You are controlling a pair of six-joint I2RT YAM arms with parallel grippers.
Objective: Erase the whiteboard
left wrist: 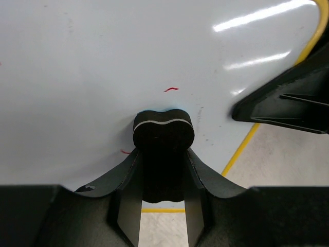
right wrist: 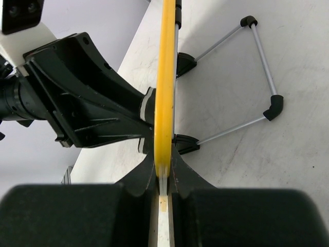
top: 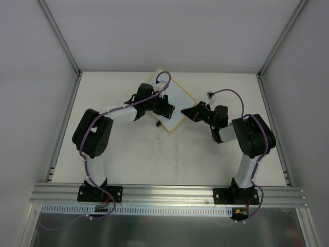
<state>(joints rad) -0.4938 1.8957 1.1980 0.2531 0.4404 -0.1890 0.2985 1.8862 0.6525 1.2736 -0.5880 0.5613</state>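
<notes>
Two tiny red strokes (left wrist: pixel 171 89) were all the writing visible on the whiteboard (left wrist: pixel 103 67), a glossy white panel with rounded corners and a thin yellow frame. It sat askew at the far middle of the pale, scuffed tabletop (top: pixel 128 154). The left fingers (left wrist: pixel 121 172) were clamped on a black felt eraser (left wrist: pixel 163 136) with a thin white seam, its face pressed against the board between the strokes. The right fingers (right wrist: pixel 181 177) were closed narrowly on the board's right edge, which that wrist saw edge-on. Behind the board, a thin metal wire prop (right wrist: pixel 274 106) with black plastic elbows ran to two black clips (right wrist: pixel 185 63). From above, the left arm hid much of the board. Whether it lay flat or leaned on the prop was hard to tell.
</notes>
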